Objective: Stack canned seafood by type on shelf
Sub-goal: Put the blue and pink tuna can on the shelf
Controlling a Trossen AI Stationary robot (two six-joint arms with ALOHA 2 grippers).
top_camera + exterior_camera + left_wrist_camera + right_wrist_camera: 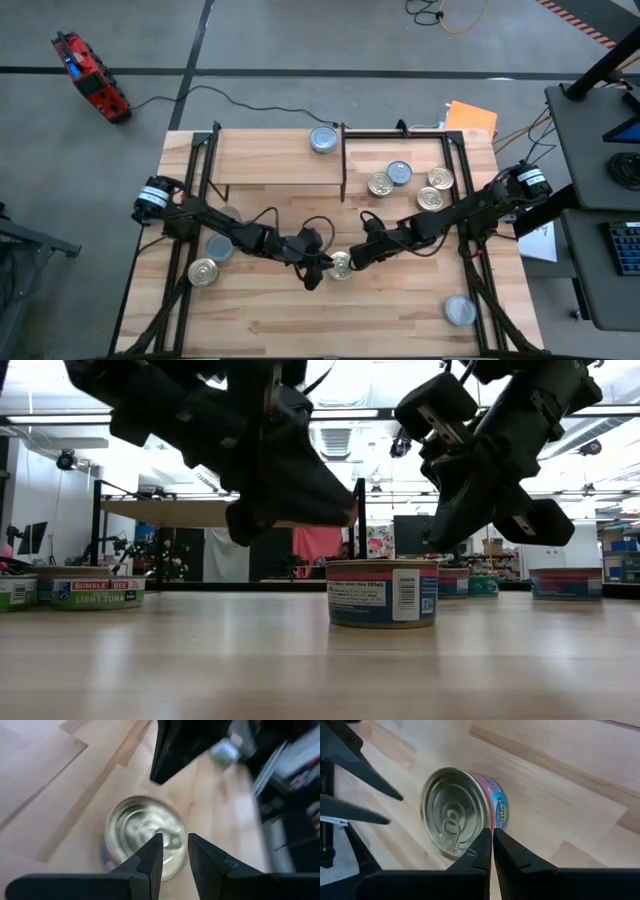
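1. In the high view we see both arms reaching to the lower middle of the frame, where one golden-lid tin (341,264) stands on the tabletop (400,310). The left gripper (314,268) is just left of it and the right gripper (358,256) just right of it. The shelf (275,158) sits in the upper middle and carries only one silver-lid tin (323,139), so we judge the sorting has hardly begun. A cluster of tins (405,185) waits right of the shelf, three more tins (208,262) lie at the left, and one lone tin (459,310) is at the lower right.

2. In the low view the same tin (381,592) stands upright in the middle, with both grippers hanging above it and not touching it.

3. In the left wrist view the tin (145,837) lies just beyond the left fingers (150,860), which stand a little apart with nothing between them. The other arm's finger comes in from the top.

4. In the right wrist view the right fingers (482,852) are pressed together, empty, in front of the tin (462,810). We think the two arms crowd one tin, so only one should take it; collision is the risk.
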